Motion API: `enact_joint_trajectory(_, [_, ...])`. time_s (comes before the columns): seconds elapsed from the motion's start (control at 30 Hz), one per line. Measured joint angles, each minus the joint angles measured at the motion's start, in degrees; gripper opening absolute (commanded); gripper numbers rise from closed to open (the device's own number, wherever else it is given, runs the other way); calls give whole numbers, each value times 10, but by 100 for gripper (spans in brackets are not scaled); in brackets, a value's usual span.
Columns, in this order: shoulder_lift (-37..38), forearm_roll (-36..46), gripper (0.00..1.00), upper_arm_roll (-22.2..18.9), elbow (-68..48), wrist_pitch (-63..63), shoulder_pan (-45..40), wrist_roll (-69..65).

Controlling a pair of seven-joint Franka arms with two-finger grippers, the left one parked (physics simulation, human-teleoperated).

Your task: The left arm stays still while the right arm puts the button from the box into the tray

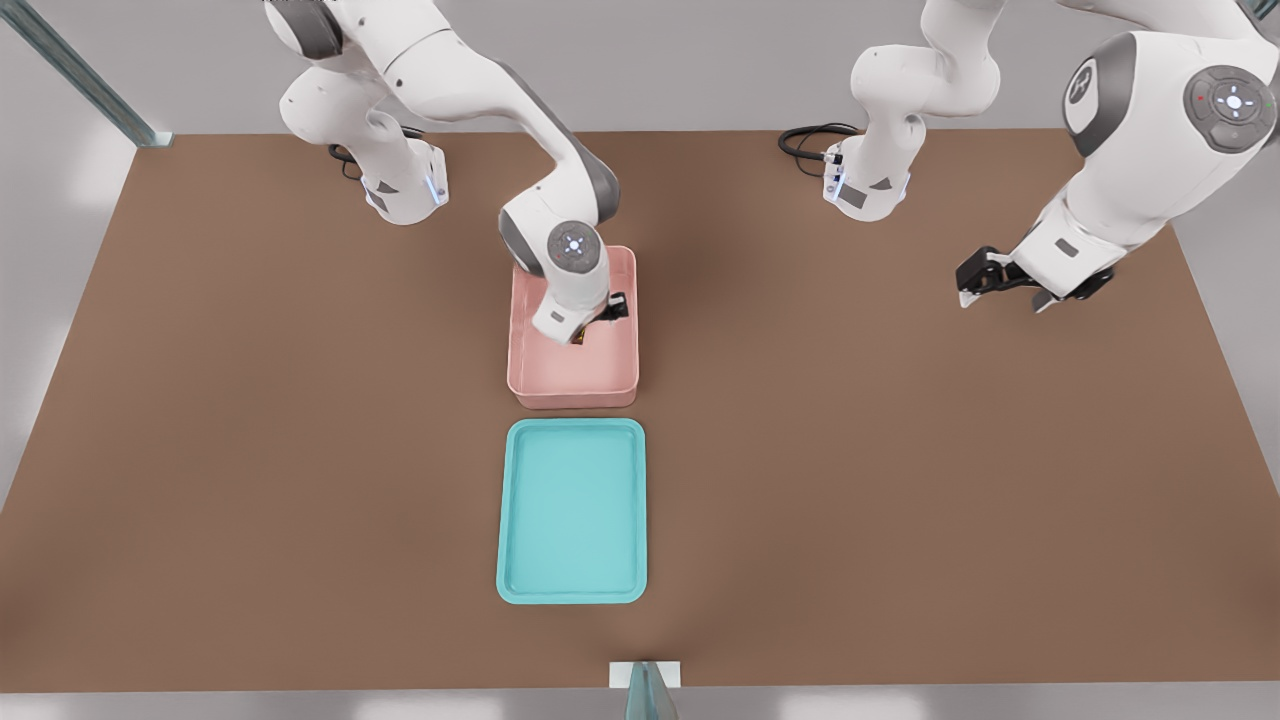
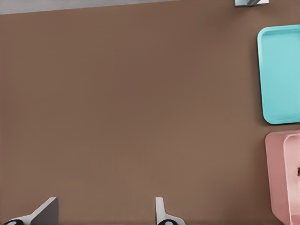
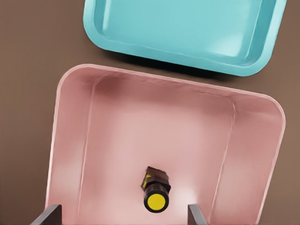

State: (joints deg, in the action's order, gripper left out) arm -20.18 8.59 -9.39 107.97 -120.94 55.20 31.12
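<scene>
Hovering inside the pink box [image 3: 164, 140], the gripper [image 3: 121, 213] is spread wide, empty, its fingertips either side of the button [image 3: 155, 190] on the box floor. Closing off-centre could tip it away; the turquoise tray [image 1: 572, 512] waits nearby.

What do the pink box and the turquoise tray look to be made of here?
The box looks like moulded plastic: rounded corners, soft sheen on its walls. The tray likewise, smooth, with a faint gloss. The gripper hangs open above the button inside the box.
</scene>
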Motion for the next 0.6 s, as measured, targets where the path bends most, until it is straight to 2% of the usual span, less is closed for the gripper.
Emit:
enact_joint_trajectory(0.17, [16, -25, 99, 9, 121, -124, -4, 74])
enact_joint_trajectory(0.6, [16, -68, 99, 26, 247, -312, -2, 157])
